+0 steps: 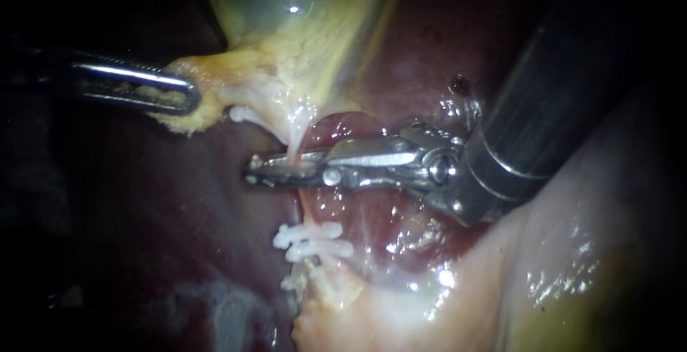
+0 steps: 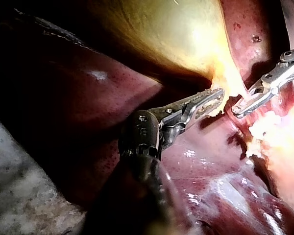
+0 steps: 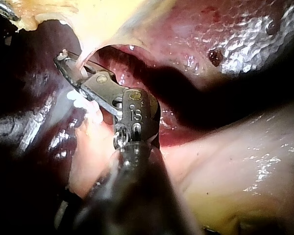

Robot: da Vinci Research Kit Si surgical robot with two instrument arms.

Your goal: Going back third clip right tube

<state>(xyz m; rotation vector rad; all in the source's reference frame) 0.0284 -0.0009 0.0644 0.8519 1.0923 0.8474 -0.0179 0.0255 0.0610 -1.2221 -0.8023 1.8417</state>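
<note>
Right instrument point(image 1: 256, 170), its dark shaft lying nearest the endoscope, is straddling the tube point(image 1: 295, 141) with its jaws standing narrowly apart.

Beside the tube a thin dark slot is showing between the jaws; the tube is passing through them from the gallbladder point(image 1: 300, 8) and is not being clamped. Whether a clip is sitting inside the jaws cannot be made out. Two white clips point(image 1: 310, 235) are lying side by side across the tube just past the jaws, on the side away from the gallbladder. Left instrument point(image 1: 192, 98), off to one side of the tube, is holding its jaws closed on a flap of yellowish tissue point(image 1: 187, 117) at the gallbladder's neck. Dark red liver point(image 1: 143, 202) is lying behind the tube.
</note>
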